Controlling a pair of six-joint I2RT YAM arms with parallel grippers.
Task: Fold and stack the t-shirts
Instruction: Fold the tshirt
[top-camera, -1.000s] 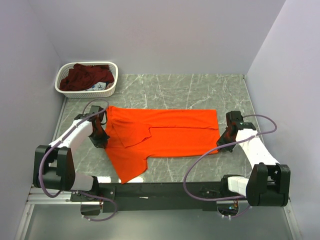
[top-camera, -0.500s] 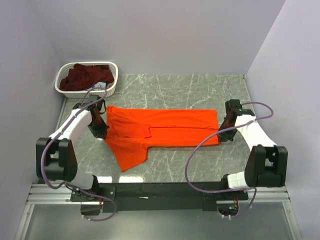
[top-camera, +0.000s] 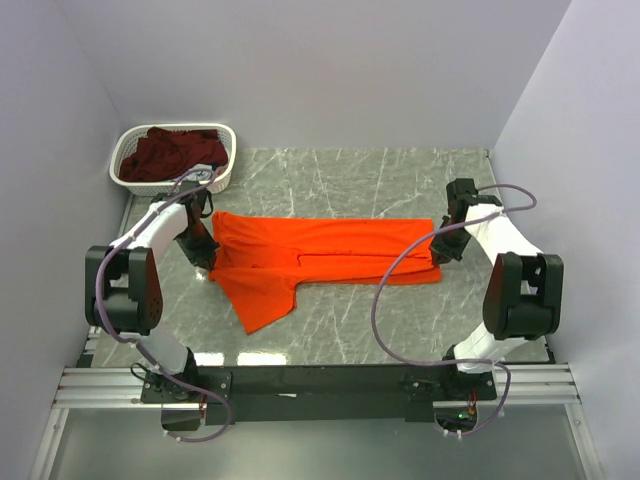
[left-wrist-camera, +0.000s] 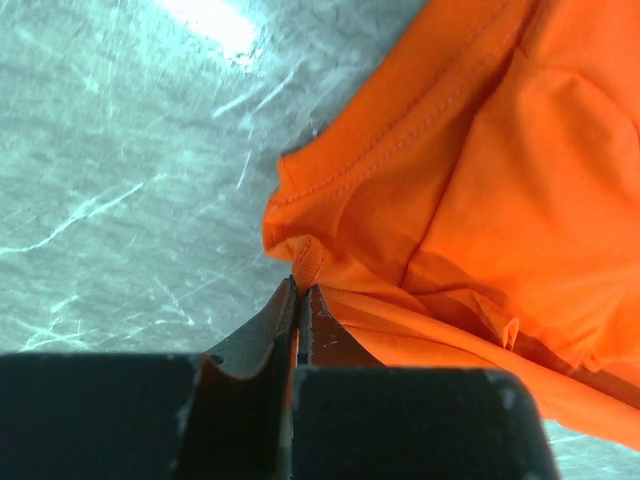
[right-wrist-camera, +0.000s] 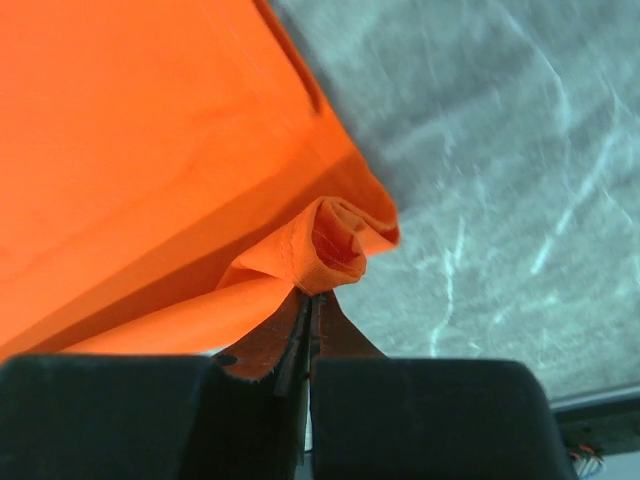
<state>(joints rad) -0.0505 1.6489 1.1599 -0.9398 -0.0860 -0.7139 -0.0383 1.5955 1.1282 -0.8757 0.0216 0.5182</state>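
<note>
Since a second ago: both arms reach farther out from near edge, near side of orange t-shirt (top-camera: 330, 258) pulled along, cloth now a thinner strip across table (top-camera: 400, 325). Left claw (left-wrist-camera: 300, 292) pinched tight on bunched hem at shirt's left end. Right claw (right-wrist-camera: 308, 296) clamped on rolled-up corner at right end. Sleeve (top-camera: 262, 305) sticks out toward near side, flat on table. Far left corner, past shirt: white basket (top-camera: 128, 182), maroon t-shirt (top-camera: 170, 152) heaped inside. Left arm's cable (top-camera: 185, 183) loops in front of basket's near wall.
</note>
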